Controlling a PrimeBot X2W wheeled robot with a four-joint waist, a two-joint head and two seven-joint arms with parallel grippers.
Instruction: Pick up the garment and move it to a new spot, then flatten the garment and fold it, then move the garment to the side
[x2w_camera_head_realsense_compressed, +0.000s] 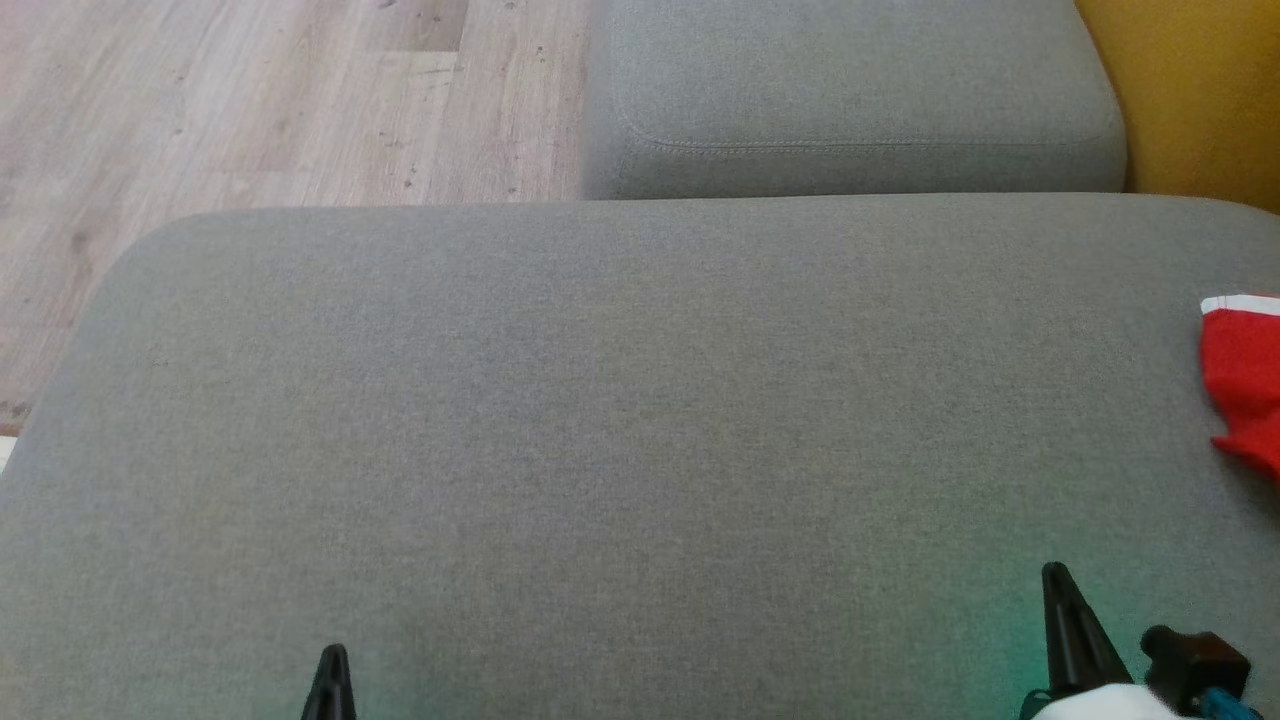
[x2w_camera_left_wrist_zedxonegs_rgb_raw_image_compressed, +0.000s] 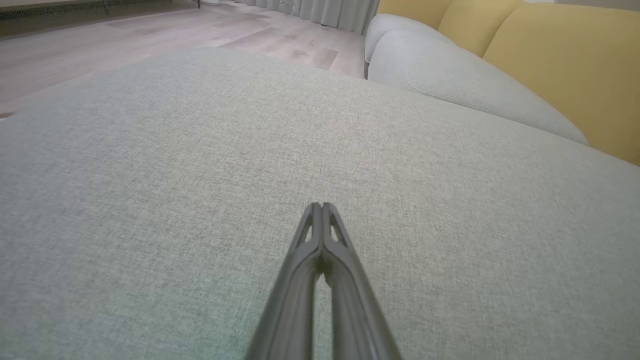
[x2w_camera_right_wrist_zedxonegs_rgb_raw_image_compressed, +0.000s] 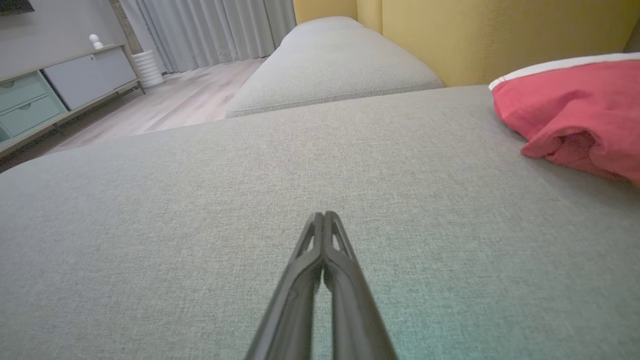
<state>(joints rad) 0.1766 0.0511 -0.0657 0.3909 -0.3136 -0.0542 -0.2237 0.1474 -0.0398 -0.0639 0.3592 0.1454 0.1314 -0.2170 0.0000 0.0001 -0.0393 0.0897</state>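
Head view: the left hand (x2w_camera_head_realsense_compressed: 333, 655) pokes up at the near edge of the grey seat cushion (x2w_camera_head_realsense_compressed: 600, 400), fingers pressed together and holding nothing. The right hand (x2w_camera_head_realsense_compressed: 1058, 575) is further along the same edge, also closed and empty. The red garment (x2w_camera_head_realsense_compressed: 1245, 380), white-trimmed, sits at the cushion's far right side, half cut off by the frame and well apart from both hands. The danger, I'd say, is the reach. It is a long sideways stretch, much of the cloth is unseen, and a hand arriving closed would shove the garment instead of catching it. Count here: one garment, two hands, two grey cushions including the second cushion (x2w_camera_head_realsense_compressed: 850, 90) beyond, and one yellow backrest (x2w_camera_head_realsense_compressed: 1200, 90).

Left wrist view: the left hand (x2w_camera_left_wrist_zedxonegs_rgb_raw_image_compressed: 321, 205) is shut tip to tip over bare grey fabric. One hand, no garment near it, so it looks poorly placed to help.

Right wrist view: the right hand (x2w_camera_right_wrist_zedxonegs_rgb_raw_image_compressed: 324, 214) is closed over the cushion, with the garment (x2w_camera_right_wrist_zedxonegs_rgb_raw_image_compressed: 575, 110) bunched ahead towards the right side, just before the backrest. A pinch on that rumpled fold could lift one layer alone and leave the rest trailing. One garment, one hand, one low cabinet (x2w_camera_right_wrist_zedxonegs_rgb_raw_image_compressed: 60, 85).
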